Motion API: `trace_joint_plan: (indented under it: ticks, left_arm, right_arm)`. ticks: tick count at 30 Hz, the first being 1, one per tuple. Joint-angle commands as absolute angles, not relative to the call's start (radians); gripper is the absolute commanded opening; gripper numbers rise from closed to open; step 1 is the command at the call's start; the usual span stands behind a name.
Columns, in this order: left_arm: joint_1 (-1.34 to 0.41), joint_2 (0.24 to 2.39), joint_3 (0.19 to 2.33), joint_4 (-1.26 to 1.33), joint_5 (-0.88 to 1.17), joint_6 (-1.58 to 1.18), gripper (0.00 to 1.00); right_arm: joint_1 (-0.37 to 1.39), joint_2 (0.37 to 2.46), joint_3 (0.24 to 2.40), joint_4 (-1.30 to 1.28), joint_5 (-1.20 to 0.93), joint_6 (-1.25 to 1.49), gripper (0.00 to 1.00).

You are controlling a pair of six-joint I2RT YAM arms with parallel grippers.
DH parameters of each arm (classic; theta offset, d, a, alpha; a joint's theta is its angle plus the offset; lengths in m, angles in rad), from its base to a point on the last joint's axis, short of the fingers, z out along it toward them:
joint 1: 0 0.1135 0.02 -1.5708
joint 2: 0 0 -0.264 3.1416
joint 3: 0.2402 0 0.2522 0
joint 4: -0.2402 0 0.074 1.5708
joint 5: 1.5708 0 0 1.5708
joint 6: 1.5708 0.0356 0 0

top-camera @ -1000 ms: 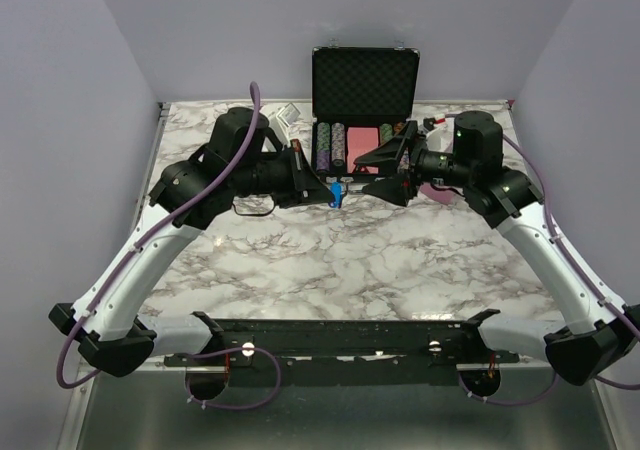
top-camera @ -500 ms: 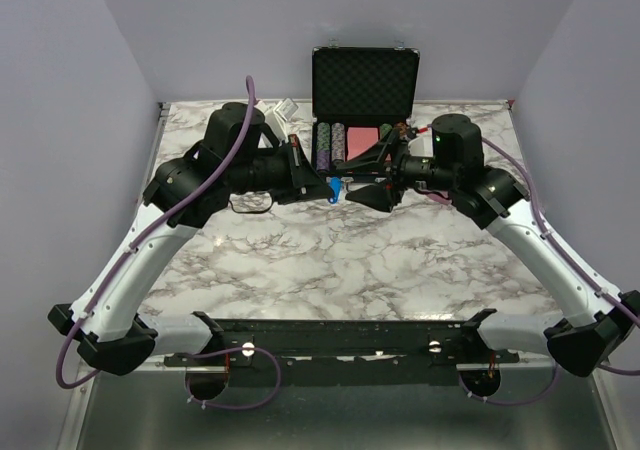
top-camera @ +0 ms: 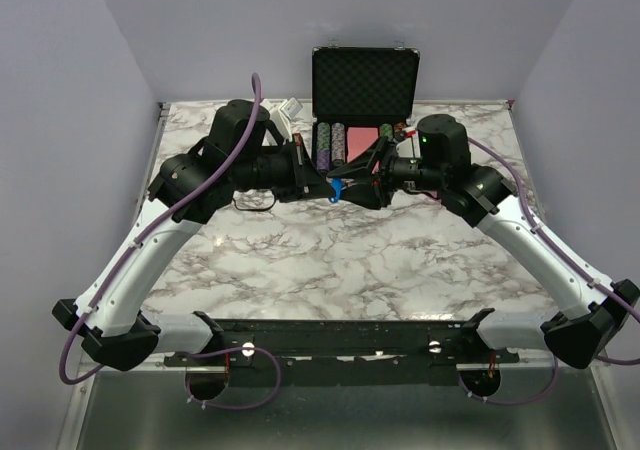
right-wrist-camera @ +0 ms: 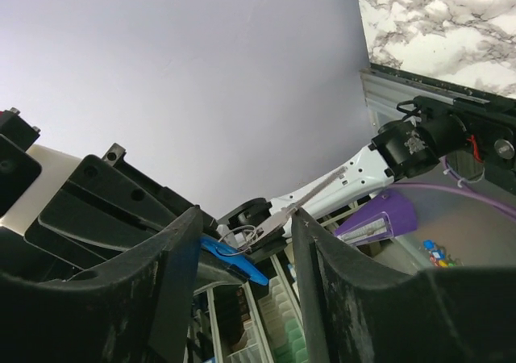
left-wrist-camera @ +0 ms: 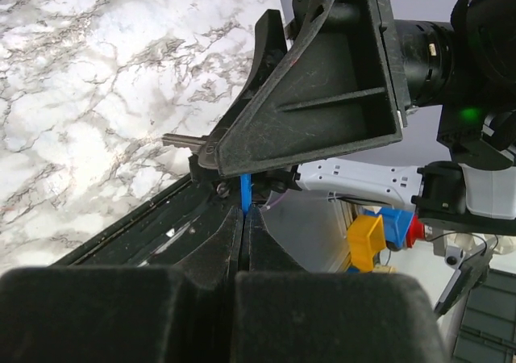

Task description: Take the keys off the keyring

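Note:
The keyring's blue plastic tag is held above the table's middle back by my left gripper, which is shut on it. In the left wrist view the blue tag sticks out from the shut fingertips, with a silver key blade beyond. My right gripper is open, one finger on each side of the keys. In the right wrist view the blue tag, the thin keyring and the silver key lie between its open fingers.
An open black chip case stands at the back, with stacked chips just behind both grippers. A small white object lies at the back left. The marble table lies below the grippers.
My right gripper has moved left toward the left gripper, and its open fingers now straddle the keys. The left gripper still holds the blue tag, shifted slightly.

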State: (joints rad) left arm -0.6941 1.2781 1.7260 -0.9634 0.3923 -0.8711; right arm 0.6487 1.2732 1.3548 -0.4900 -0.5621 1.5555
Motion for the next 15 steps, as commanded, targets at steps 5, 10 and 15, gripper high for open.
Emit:
trace_joint_plan:
  ticks: [5,10,15]
  left_arm:
    - [-0.698,1.273,1.763,-0.954,0.37,-0.838,0.0]
    - [-0.699,1.266,1.763,-0.937,0.376,-0.824,0.0]
    - [-0.698,1.252,1.758,-0.92,0.388,-0.807,0.0]
  right_arm:
    - [0.657,1.295,1.384,-0.502,-0.549,1.546,0.5]
    - [0.657,1.296,1.368,-0.499,-0.554,1.543,0.48]
    - [0.657,1.308,1.365,-0.485,-0.561,1.54,0.48]
